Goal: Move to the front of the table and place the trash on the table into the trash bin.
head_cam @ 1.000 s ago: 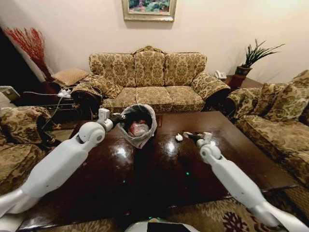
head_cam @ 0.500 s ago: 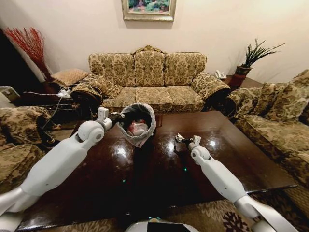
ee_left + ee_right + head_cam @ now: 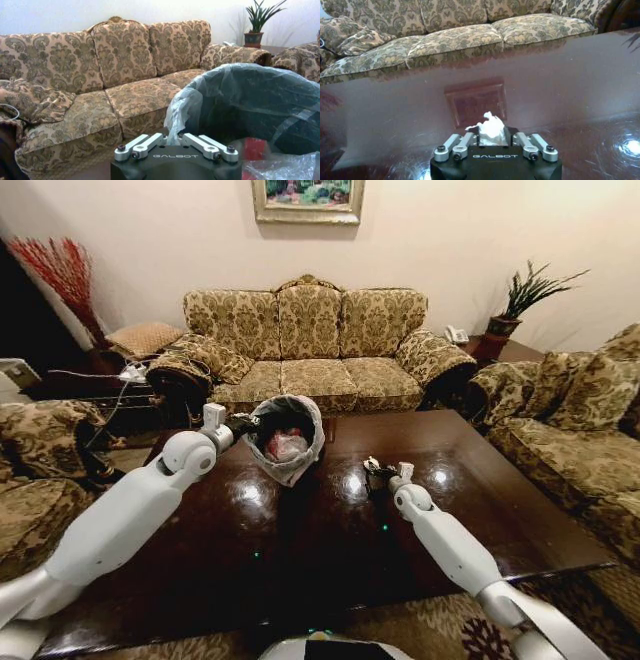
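My left gripper (image 3: pixel 241 423) is shut on the rim of the trash bin (image 3: pixel 286 470), a black bin with a grey-white liner held tilted above the far left part of the table (image 3: pixel 300 540). White-and-red trash (image 3: pixel 287 446) lies inside it. In the left wrist view the liner rim (image 3: pixel 186 108) runs between the fingers of the left gripper (image 3: pixel 175 139), with red trash (image 3: pixel 254 149) beside it. To the right of the bin, my right gripper (image 3: pixel 372 468) hovers just above the tabletop. It is closing on a white paper wad (image 3: pixel 491 129), which sticks out between the fingers (image 3: pixel 465 140) of the right gripper (image 3: pixel 492 138).
A patterned sofa (image 3: pixel 310 340) stands behind the table, with armchairs at the left (image 3: pixel 40 450) and right (image 3: pixel 580 420). A potted plant (image 3: pixel 520 300) sits on a side table at the back right. A square panel (image 3: pixel 475 99) lies in the tabletop (image 3: pixel 570 75) ahead of the right gripper.
The right gripper is closing on the paper wad that lay on the table and has shifted left toward the bin. The left arm and bin have hardly moved.
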Motion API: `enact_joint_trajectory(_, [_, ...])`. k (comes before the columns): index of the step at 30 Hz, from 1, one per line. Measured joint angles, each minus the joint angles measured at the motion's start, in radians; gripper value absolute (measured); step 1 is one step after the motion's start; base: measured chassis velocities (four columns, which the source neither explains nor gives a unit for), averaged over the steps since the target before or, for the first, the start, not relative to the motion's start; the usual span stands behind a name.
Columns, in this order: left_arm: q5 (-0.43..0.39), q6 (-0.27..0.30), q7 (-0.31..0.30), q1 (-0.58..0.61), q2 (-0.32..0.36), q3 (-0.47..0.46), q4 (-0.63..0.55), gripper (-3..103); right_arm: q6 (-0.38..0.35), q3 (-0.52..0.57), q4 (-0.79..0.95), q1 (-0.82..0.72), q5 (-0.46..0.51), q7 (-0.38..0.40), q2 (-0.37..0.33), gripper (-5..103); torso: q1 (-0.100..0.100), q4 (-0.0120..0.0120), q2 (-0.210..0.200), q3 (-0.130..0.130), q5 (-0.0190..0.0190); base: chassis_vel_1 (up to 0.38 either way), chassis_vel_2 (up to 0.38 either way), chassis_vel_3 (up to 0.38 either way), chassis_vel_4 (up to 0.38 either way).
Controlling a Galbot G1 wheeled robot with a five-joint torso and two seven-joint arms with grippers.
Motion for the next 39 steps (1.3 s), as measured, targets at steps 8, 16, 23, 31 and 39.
enact_joint_trajectory(8, [0.0,-0.001,0.001,-0.005,-0.004,0.001,0.001,3,0.018,0.028,0.096,-0.007,-0.031,0.065,-0.033,6,0.0,0.0,0.0,0.0,0.0004,0.0,0.0,0.0,0.0])
enact_joint_trajectory(16, [0.009,-0.001,0.002,-0.001,-0.016,0.001,0.0,3,-0.016,0.078,0.387,-0.005,0.031,0.103,-0.22,0,0.0,-0.0002,0.0,0.0,-0.0003,0.0,0.0,0.0,0.0])
enact_joint_trajectory(23, [0.021,-0.002,0.002,0.005,-0.029,0.007,-0.004,3,-0.035,0.077,0.392,-0.06,0.019,0.127,-0.234,5,0.0,-0.0004,0.0,0.0,0.0002,0.0,0.0,0.0,0.0])
enact_joint_trajectory(31, [0.023,-0.002,0.001,0.008,-0.026,0.01,-0.007,3,0.02,0.016,0.186,-0.029,-0.09,0.098,-0.088,33,0.0,0.0001,0.0,0.0,-0.0001,0.0,0.0,0.0,0.0])
enact_joint_trajectory(39, [0.022,-0.002,0.006,0.009,-0.023,0.012,0.001,3,0.044,0.012,0.037,-0.002,-0.137,0.069,0.001,65,0.0,0.0,0.0,0.0,0.0,0.0,0.0,0.0,0.0])
